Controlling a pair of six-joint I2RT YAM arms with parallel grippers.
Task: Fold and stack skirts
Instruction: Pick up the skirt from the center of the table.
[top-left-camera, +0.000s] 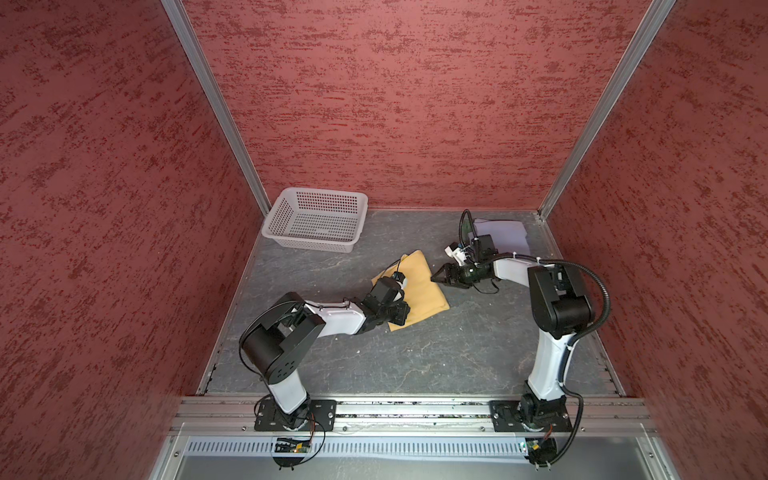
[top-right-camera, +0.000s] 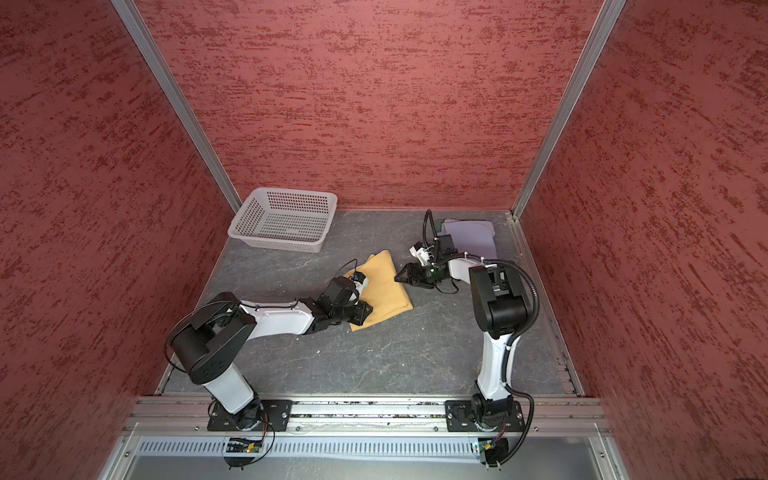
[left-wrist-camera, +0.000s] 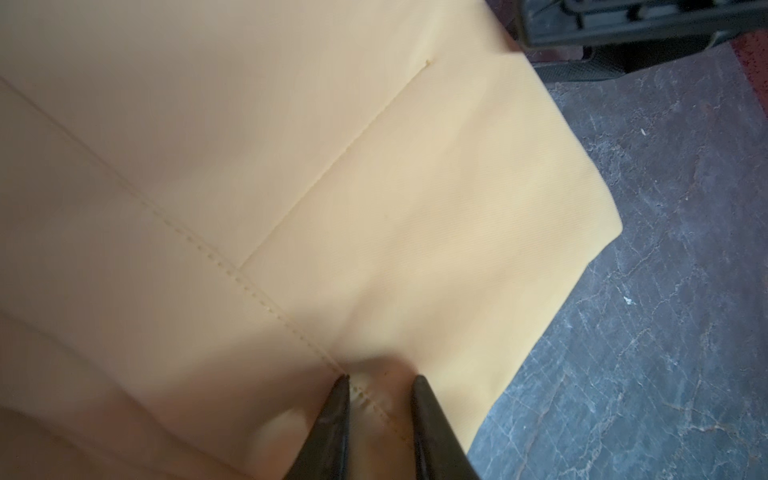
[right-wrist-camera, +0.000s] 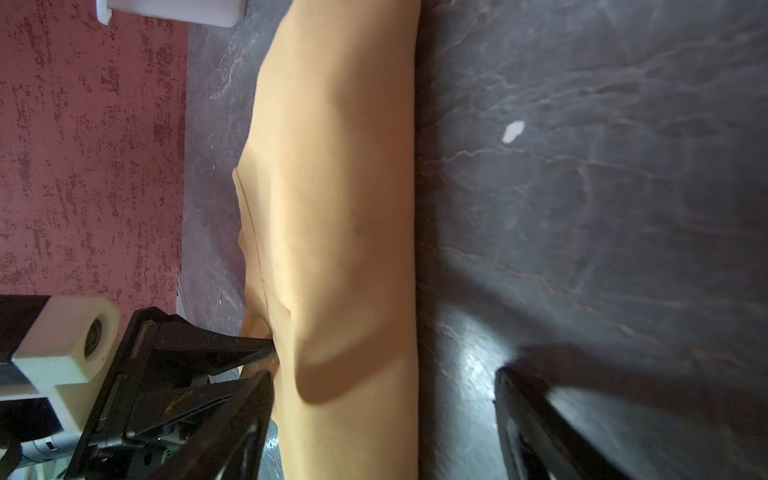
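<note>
Left wrist view: the left gripper (left-wrist-camera: 380, 379) nips a pucker of the mustard skirt (left-wrist-camera: 374, 187), which is folded mid-table (top-left-camera: 415, 357). Just beside its right edge, in both top views, the right gripper (top-left-camera: 437, 277) gapes wide, holding nothing. The lavender skirt (top-left-camera: 500, 232) lies back right.

Legible text, labels, brands, numbers, signs: none in any view.
Small circuit boards (top-left-camera: 291, 448) on the front rail below the arm bases, in both top views: any markings are too small to tell.
</note>
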